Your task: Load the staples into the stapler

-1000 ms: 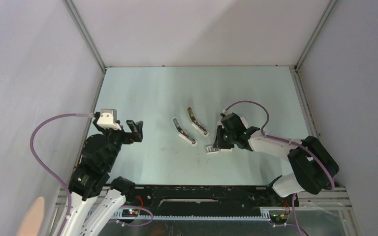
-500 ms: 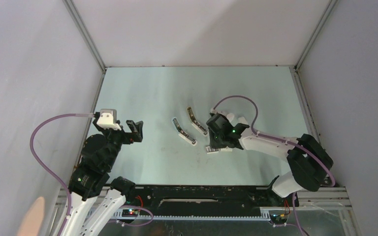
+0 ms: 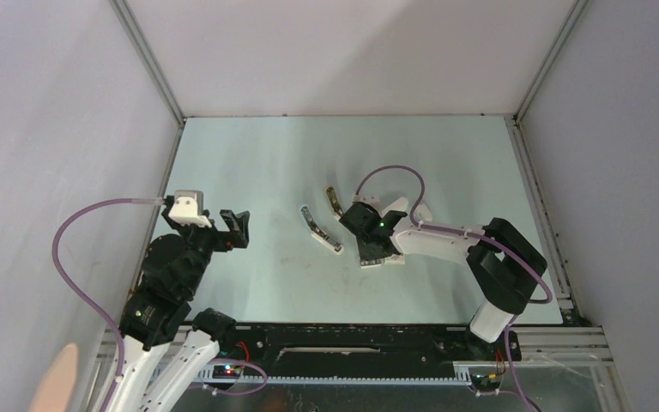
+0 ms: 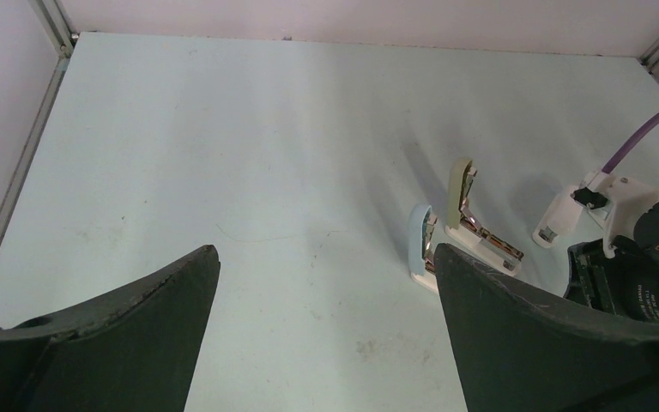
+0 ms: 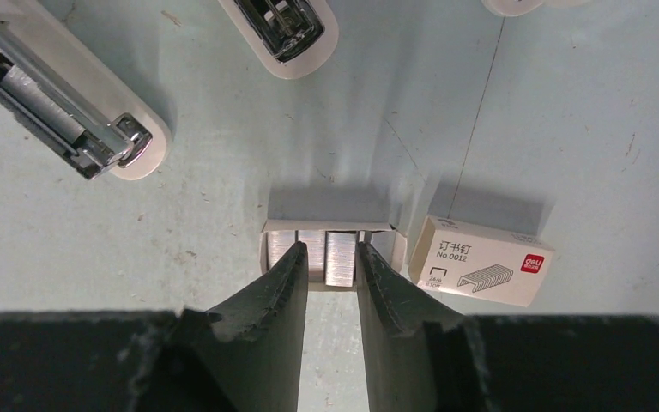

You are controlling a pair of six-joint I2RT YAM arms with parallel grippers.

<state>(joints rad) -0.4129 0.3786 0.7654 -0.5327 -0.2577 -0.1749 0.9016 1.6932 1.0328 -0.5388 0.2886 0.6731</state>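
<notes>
On your left, the left gripper (image 4: 326, 255) hangs over the pale table (image 3: 249, 154) with its jaws spread wide and nothing between them, well apart from everything else. Moving right, you have two opened staplers lying side by side near the table's middle: the light blue stapler (image 3: 319, 230) first, then the yellowish stapler (image 3: 333, 199), whose near end your right arm covers in the top view. Just right of these and nearer to you lie the staples (image 5: 341, 257), grey striped strips packed in a small open tray flat on the table. Your right gripper (image 5: 328, 257) is down on them, jaws narrow, one fingertip on either side of about two strips. You cannot tell whether they are actually pinching them. Just beside the tray on the right lies the white staple box (image 5: 480, 262), printed face up.
</notes>
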